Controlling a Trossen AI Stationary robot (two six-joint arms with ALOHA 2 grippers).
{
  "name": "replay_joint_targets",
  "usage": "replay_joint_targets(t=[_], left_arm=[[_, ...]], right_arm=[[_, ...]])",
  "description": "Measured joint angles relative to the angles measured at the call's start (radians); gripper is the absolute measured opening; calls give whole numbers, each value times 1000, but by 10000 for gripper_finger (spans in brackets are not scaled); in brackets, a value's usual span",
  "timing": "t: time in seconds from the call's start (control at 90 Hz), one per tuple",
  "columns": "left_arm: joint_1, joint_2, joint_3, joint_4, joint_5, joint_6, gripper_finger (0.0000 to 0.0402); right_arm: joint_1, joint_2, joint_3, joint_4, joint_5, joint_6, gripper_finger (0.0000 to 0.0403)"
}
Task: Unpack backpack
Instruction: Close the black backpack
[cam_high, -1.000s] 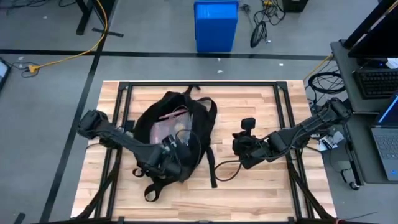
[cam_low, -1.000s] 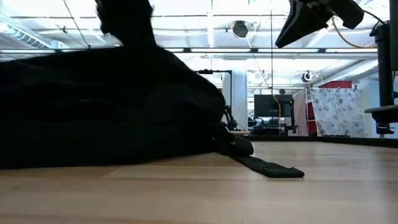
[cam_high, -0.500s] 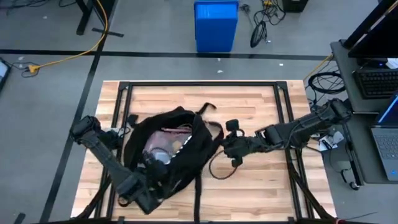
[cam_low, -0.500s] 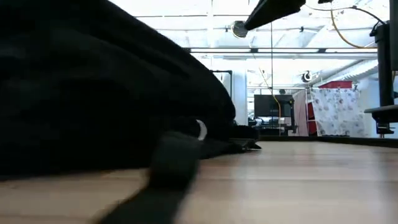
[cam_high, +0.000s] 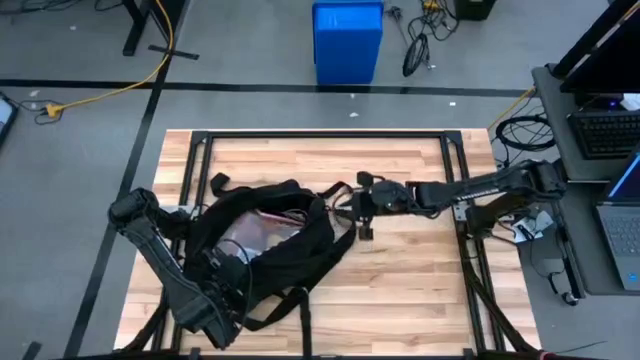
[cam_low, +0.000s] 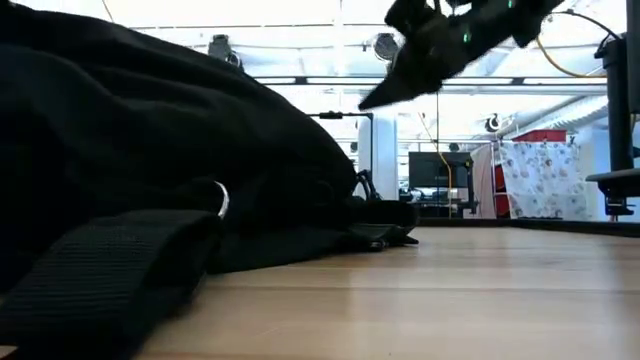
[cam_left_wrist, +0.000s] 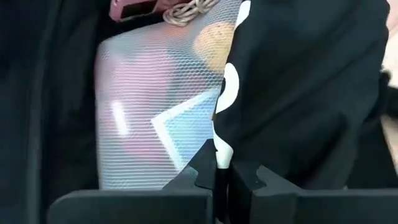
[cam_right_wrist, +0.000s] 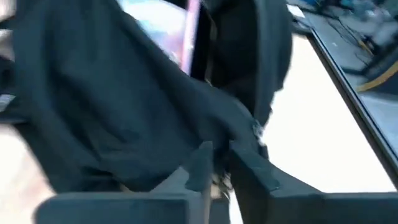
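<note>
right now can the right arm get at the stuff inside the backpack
Probably not yet. The right hand sits at the backpack's edge, apparently shut on its fabric, so it is busy. The opening faces up, showing a mesh pouch, while the left hand pinches the near flap.

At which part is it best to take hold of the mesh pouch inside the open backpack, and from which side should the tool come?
Probably at the mesh pouch's exposed end, coming from above through the backpack's opening. The left tool is shut on the opening's fabric edge, holding it open, so the right tool, beside the far side, could perhaps reach in.
</note>
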Motion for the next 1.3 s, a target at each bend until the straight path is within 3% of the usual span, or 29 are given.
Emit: replay_joint_targets(t=[0.122, 0.322, 0.489, 0.544, 0.667, 0.944, 1.3], left_arm=[[17, 0, -3, 13, -15, 14, 37], [64, 0, 47, 1, -52, 139, 149], [118, -1, 122, -11, -99, 316, 220], [135, 0, 155, -16, -100, 358, 233], [165, -2, 191, -17, -109, 379, 246], [219, -2, 196, -16, -159, 421, 246], [281, -1, 195, -12, -163, 422, 246]], right_arm=[[-56, 0, -45, 17, -32, 37, 101], [-138, 4, -104, 64, -56, 36, 193], [-197, 79, -138, 330, -55, -23, 235], [-219, 122, -138, 385, -118, -40, 241], [-275, 221, -109, 361, -267, -8, 242], [-358, 407, -5, 359, -434, -14, 235], [-365, 588, 305, -40, -469, -138, 242]])
